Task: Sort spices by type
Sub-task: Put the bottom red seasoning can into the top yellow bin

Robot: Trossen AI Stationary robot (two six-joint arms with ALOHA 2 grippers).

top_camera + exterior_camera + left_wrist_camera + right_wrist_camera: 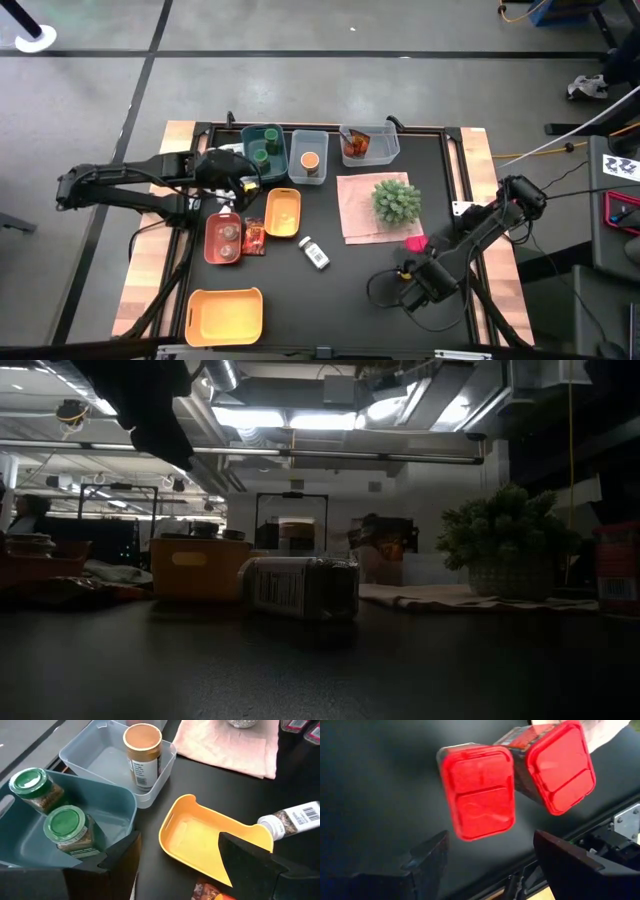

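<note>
My left gripper (243, 187) (180, 840) hovers open between the teal bin and the small orange tray, touching nothing. Two green-lidded jars (50, 807) stand in the teal bin (263, 148). An orange-lidded jar (143, 755) stands in the clear bin (310, 161). The white labelled bottle (316, 253) (300, 588) lies on its side on the table. Pinkish-lidded jars sit in the red tray (224, 238), with a red-orange packet (254, 237) beside it. My right gripper (428, 258) (491, 837) is open just short of two red-lidded boxes (520, 780) standing on the table.
The small orange tray (200, 840) holds nothing. A large orange bin (225, 315) sits near the table's near edge. A clear bin with red-orange packets (357, 145) is at the far edge. The spiky plant (396, 200) stands on a pink cloth (360, 215).
</note>
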